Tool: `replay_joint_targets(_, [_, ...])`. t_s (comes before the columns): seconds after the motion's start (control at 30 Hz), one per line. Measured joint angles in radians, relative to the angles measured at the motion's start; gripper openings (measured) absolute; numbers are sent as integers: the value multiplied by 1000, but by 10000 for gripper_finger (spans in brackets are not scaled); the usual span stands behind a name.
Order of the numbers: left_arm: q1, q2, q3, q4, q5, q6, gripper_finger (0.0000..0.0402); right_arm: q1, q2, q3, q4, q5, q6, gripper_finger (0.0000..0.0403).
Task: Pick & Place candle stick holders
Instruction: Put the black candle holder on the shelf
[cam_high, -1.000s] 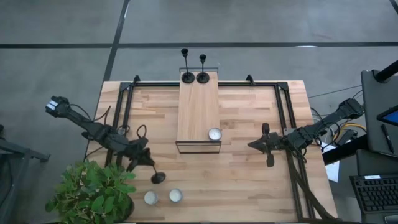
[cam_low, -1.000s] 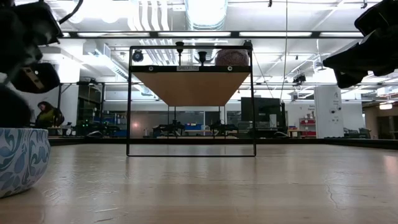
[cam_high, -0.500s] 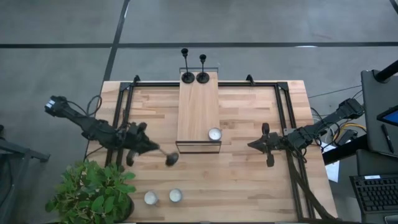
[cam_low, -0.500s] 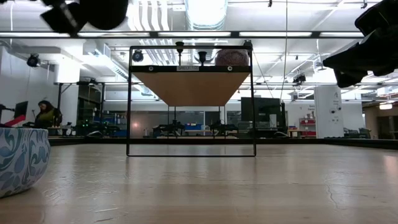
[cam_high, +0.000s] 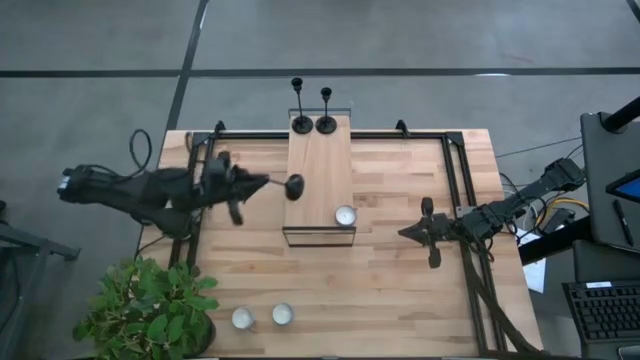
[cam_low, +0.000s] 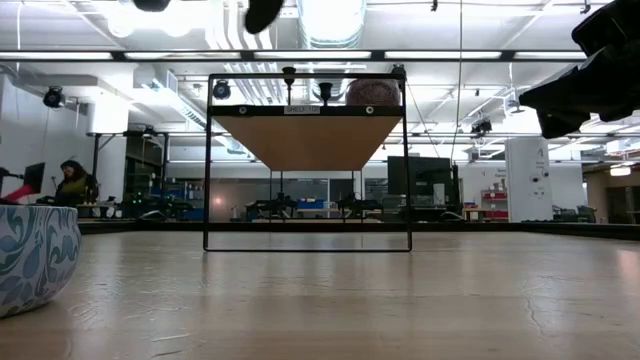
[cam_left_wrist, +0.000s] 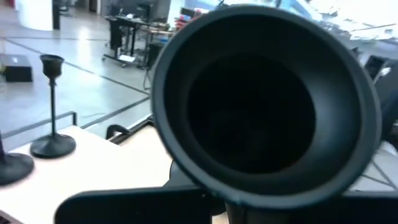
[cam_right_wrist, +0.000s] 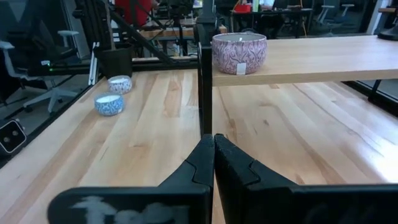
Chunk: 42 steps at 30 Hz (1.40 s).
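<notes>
**over the shelf's left edge: one holder carried, two standing**

above the left edge of the raised light-wood shelf board on a black wire frame (cam_high: 320, 175), the left gripper (cam_high: 243, 186) is clamped on a black candle stick holder (cam_high: 291, 184) held sideways — its candle cup fills the left wrist view (cam_left_wrist: 264, 102). two more black holders, thin stems on round bases (cam_high: 300, 123) (cam_high: 326, 124), stand side by side at the shelf's far end. right gripper (cam_high: 412, 232) waits over the table's right side, jaws closed, empty.
</notes>
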Motion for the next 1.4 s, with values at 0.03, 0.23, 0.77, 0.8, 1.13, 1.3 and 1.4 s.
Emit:
replay_joint_targets(0.03, [43,23,21,-6,43,0,5,0,0,0,0,0,0,8])
replay_joint_targets(0.23, [297,186,152,-34,328,2,5,0,0,0,-1,0,0,8])
replay_joint_targets(0.77, [659,627,474,-332,482,111,9,0,1,0,-36,-1,-1,8])
replay_joint_targets(0.8, [664,649,497,-353,476,119,9,0,1,0,-41,-1,-1,8])
replay_joint_targets(1.13, [697,836,718,-509,404,158,9,0,0,0,-46,-1,-1,8])
replay_joint_targets(1.3, [714,899,792,-575,406,161,9,0,0,0,-48,-1,0,8])
replay_joint_targets(1.4, [725,918,806,-580,404,161,10,0,0,0,-50,-1,0,8])
